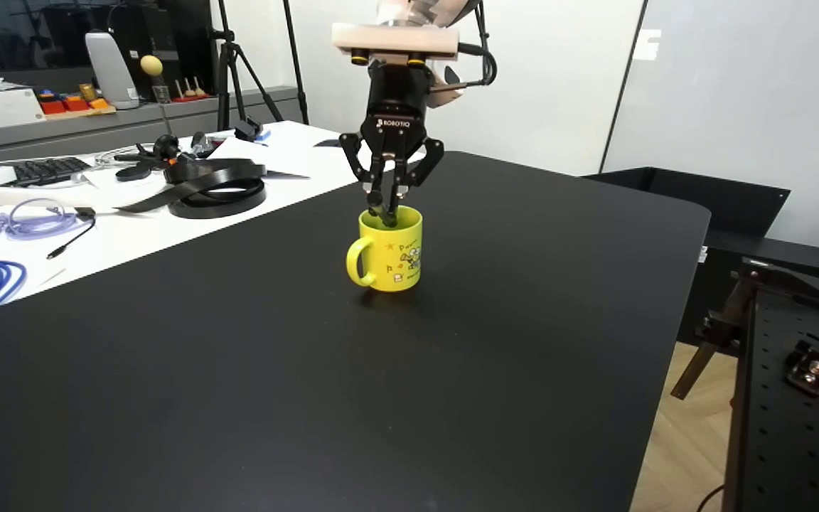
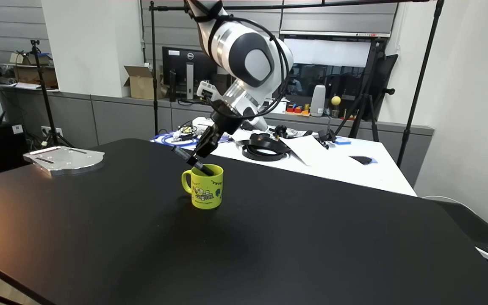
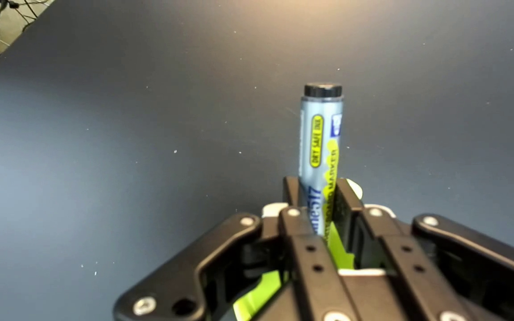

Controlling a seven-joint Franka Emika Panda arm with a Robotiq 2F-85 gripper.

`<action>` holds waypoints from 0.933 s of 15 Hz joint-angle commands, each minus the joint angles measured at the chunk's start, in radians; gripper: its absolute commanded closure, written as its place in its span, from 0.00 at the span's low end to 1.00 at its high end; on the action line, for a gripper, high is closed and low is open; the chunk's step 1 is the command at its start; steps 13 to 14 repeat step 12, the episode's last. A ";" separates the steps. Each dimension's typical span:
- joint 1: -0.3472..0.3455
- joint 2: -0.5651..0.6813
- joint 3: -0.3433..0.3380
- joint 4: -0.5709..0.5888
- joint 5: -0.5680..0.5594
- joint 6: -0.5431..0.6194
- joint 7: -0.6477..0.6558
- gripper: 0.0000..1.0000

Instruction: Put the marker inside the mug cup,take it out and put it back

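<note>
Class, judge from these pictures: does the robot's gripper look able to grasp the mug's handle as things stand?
Probably not: the gripper is closed on the marker, whose lower end is inside the mug, so it would likely need to let go first. The handle itself looks unobstructed.

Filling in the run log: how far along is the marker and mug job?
Looks done: the marker is picked up, its lower end apparently inside the mouth of the upright mug in both exterior views.
In hand: insertion or removal, can't tell which; the gripper holds the marker tilted.
Left: at least the release, with jaws closed on it; whether removal and return also remain, these frames can't show.
</note>
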 commanded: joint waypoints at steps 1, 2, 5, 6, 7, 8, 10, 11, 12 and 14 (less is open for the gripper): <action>-0.011 0.017 -0.009 0.026 0.024 -0.025 0.043 0.54; -0.013 0.019 -0.011 0.026 0.026 -0.022 0.043 0.53; -0.019 0.018 -0.017 0.024 0.038 -0.015 0.036 0.34; -0.020 0.017 -0.018 0.024 0.039 -0.013 0.035 0.27; -0.019 0.013 -0.018 0.020 0.038 -0.005 0.029 0.20; -0.017 0.009 -0.018 0.017 0.033 0.004 0.023 0.14; -0.003 -0.009 -0.018 0.005 -0.004 0.025 -0.017 0.01; 0.011 -0.025 -0.019 -0.007 -0.036 0.045 -0.047 0.00; 0.022 -0.041 -0.018 -0.017 -0.065 0.065 -0.072 0.00; 0.022 -0.041 -0.018 -0.017 -0.065 0.065 -0.072 0.00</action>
